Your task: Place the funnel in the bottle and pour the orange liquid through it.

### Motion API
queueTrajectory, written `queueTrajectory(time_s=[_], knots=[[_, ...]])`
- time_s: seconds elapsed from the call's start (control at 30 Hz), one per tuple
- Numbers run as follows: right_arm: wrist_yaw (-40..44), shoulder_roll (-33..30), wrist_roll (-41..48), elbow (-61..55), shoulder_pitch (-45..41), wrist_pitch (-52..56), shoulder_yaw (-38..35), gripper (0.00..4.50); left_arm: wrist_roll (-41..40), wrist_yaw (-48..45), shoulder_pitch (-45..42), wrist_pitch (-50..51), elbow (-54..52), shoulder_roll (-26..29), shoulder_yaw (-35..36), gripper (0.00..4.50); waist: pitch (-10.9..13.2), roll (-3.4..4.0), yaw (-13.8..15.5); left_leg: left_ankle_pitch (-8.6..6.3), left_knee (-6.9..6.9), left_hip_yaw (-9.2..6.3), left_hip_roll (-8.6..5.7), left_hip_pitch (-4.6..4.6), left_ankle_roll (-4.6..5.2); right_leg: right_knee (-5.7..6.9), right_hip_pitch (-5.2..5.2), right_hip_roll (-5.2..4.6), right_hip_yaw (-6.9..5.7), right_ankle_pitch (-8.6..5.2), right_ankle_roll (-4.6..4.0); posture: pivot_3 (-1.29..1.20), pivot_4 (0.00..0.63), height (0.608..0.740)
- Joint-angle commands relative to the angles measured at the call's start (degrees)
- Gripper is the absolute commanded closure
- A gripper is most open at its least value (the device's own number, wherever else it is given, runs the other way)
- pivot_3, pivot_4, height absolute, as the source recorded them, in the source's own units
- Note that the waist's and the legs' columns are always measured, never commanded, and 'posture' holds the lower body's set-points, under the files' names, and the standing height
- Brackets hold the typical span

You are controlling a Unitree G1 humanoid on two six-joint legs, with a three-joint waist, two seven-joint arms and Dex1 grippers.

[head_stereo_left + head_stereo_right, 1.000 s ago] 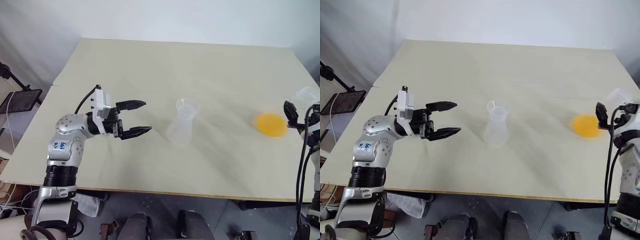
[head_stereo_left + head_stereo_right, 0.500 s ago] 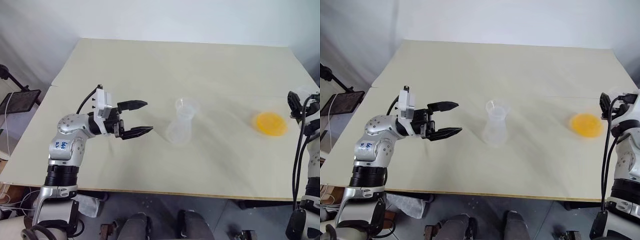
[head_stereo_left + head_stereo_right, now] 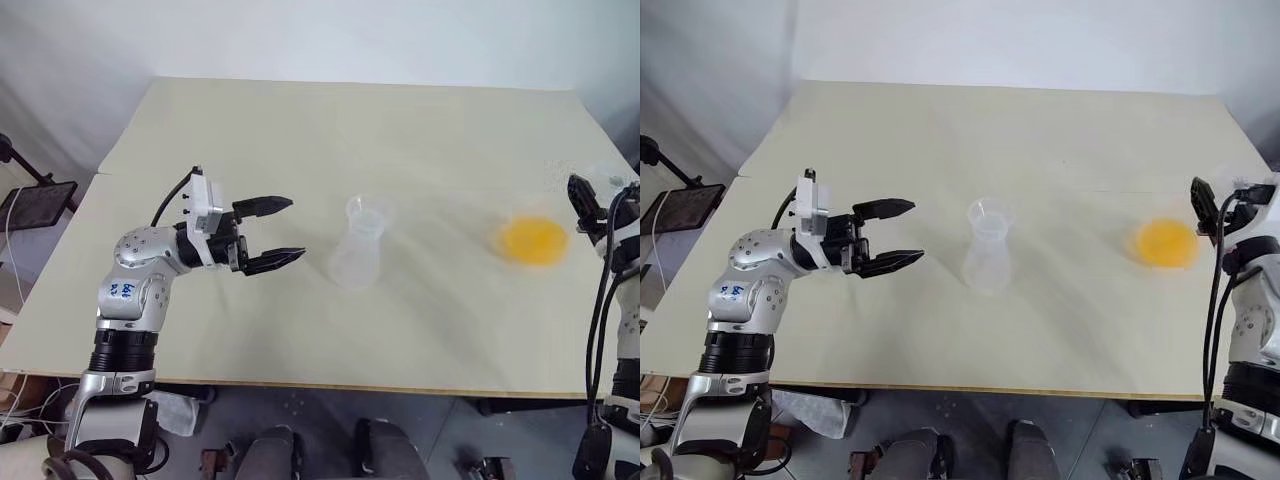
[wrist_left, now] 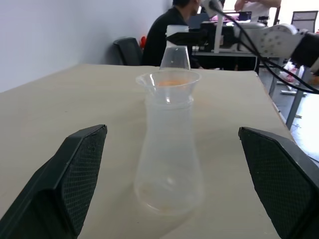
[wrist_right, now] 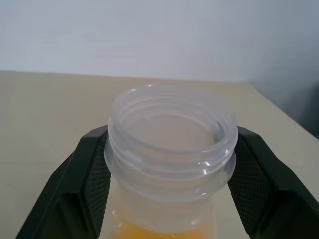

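Note:
A small clear bottle (image 3: 357,258) stands upright in the middle of the table, with the clear funnel (image 4: 168,79) seated in its neck. My left gripper (image 3: 285,228) is open and level just left of the bottle, pointing at it, with nothing between its fingers (image 4: 79,169). At the table's right edge my right gripper (image 5: 172,134) is shut on the threaded neck of a larger clear flask (image 5: 172,144). The orange liquid (image 3: 535,240) lies shallow in that flask's base.
The beige table (image 3: 300,130) is bare apart from the two vessels. A black stand (image 3: 35,200) sits off its left side. A seated person (image 4: 164,35) and office desks show beyond the far edge in the left wrist view.
My right gripper has shut on the flask's neck and shifted slightly up and to the left with it. The left gripper and the bottle have stayed put.

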Motion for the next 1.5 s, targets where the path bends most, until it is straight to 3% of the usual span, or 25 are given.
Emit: queueTrajectory(time_s=[0.03, 0.23, 0.4, 0.9, 1.5], knots=[[0.9, -2.1, 3.6, -12.7, 1.1, 5.5, 1.1, 1.68, -0.8, 1.8, 0.2, -0.9, -2.1, -0.4, 1.2, 0.0, 0.0, 0.0, 0.0, 0.0, 0.0, 0.0, 0.01, 0.0, -0.01, 0.0, 0.0, -0.01, 0.0, 0.0, 0.0, 0.0, 0.15, 0.74], [-1.0, -6.0, 0.3, -25.6, 3.1, 16.8, 9.2, 1.68, -0.5, 3.2, 2.5, -1.5, -3.0, -1.7, 0.6, 0.0, 0.0, 0.0, 0.2, 0.0, 0.01, -0.02, 0.0, -0.01, -0.01, -0.04, 0.01, -0.06, 0.0, 0.0, 0.0, 0.0, 0.15, 0.74], [-1.0, -6.9, -6.0, -30.1, 2.2, 16.3, 17.3, 1.68, -0.5, 3.8, 2.5, -1.8, -3.1, -2.5, 0.1, 0.0, 0.0, 0.0, 0.4, 0.0, 0.02, -0.02, -0.04, -0.04, -0.01, -0.07, 0.0, -0.05, -0.02, 0.0, 0.0, 0.0, 0.15, 0.74], [-6.0, -5.7, -26.6, -31.7, -3.2, 11.4, 27.4, 1.68, -0.3, 3.5, 1.1, -2.2, -1.1, -2.9, -0.1, 0.0, 0.0, 0.0, 0.2, 0.0, 0.01, -0.03, -0.08, -0.05, -0.02, -0.08, -0.01, 0.03, -0.55, 0.0, 0.0, 0.0, 0.15, 0.74], [-4.3, -4.1, -47.4, -32.3, -10.6, 5.1, 40.1, 1.68, 0.0, 3.9, 0.4, -2.7, 0.0, -3.5, -0.5, 0.0, 0.0, 0.0, 0.0, 0.01, -0.02, -0.04, -0.11, -0.05, -0.02, -0.07, -0.02, 0.08, -0.6, 0.0, 0.0, 0.0, 0.15, 0.74]])
